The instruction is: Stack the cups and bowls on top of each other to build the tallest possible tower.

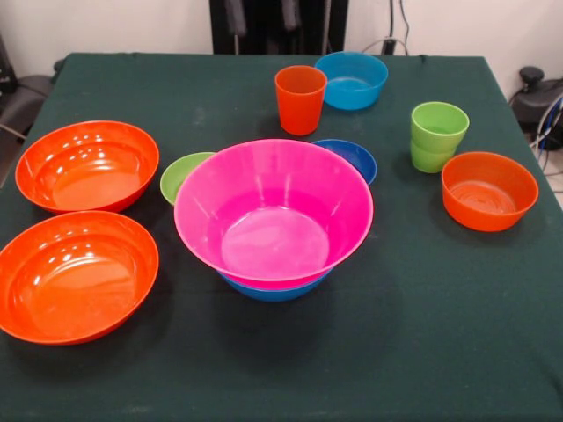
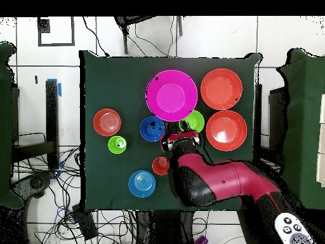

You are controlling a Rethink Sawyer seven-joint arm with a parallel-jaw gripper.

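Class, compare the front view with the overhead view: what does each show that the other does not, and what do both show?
Only the front view shows the large blue plastic bowl nested under the large pink plastic bowl, and that the lime green plastic cups are two, stacked. Only the overhead view shows the red and black robot arm reaching over the table, and the tiled floor with cables. Both show the two large orange plastic bowls, the orange plastic cup and the dark green tablecloth.
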